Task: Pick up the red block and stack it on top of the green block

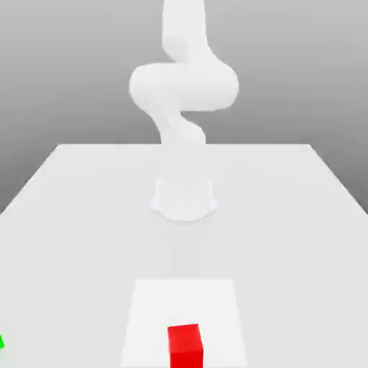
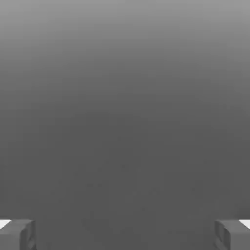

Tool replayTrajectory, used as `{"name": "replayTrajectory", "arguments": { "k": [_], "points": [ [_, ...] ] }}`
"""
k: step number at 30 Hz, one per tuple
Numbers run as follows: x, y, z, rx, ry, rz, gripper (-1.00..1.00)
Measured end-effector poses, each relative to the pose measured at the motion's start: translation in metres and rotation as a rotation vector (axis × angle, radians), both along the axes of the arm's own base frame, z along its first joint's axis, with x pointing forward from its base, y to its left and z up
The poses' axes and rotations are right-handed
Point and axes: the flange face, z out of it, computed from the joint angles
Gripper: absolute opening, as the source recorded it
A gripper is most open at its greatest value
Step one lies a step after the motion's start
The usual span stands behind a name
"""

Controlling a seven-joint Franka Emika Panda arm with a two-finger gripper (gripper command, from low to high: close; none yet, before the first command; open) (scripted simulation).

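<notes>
The white arm (image 1: pixel 183 86) rises from its base at the middle of the surface (image 1: pixel 86 215) and bends in a curve above it. In the hand view the gripper (image 2: pixel 125 234) stands wide, its two fingers (image 2: pixel 17 234) far apart with nothing between them. The red block (image 1: pixel 185 345) sits on a paler patch near the surface's front edge. The green block (image 1: pixel 2 342) lies well apart, at the exterior view's left edge.

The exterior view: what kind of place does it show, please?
Most likely a simulated tabletop test scene, not a real room. A plain white table stands before an empty grey background, a white robot arm rises from it, and a flat-coloured red block sits near the front edge.
</notes>
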Motion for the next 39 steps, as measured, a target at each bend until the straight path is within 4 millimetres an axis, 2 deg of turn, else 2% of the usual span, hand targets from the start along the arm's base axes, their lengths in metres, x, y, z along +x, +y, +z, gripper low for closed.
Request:
{"name": "replayTrajectory", "arguments": {
  "k": [3,7,11,14,19,25,30,31,37,39],
  "points": [
    [0.038,0.0,-0.048,-0.004,0.089,0.017,0.0],
    [0.077,0.0,-0.116,-0.01,0.202,0.038,0.0],
    [0.105,0.001,-0.188,-0.017,0.314,0.057,0.0],
    [0.118,0.002,-0.244,-0.024,0.398,0.072,0.0],
    [0.126,0.003,-0.339,-0.036,0.538,0.097,0.0],
    [0.112,0.002,-0.451,-0.054,0.703,0.124,0.0],
    [0.109,0.002,-0.522,-0.057,0.726,0.128,0.0],
    [0.108,0.002,-0.528,-0.057,0.727,0.128,-1.0],
    [0.108,0.002,-0.532,-0.057,0.727,0.128,-1.0],
    [0.109,0.002,-0.518,-0.057,0.727,0.128,-1.0]
  ]
}}
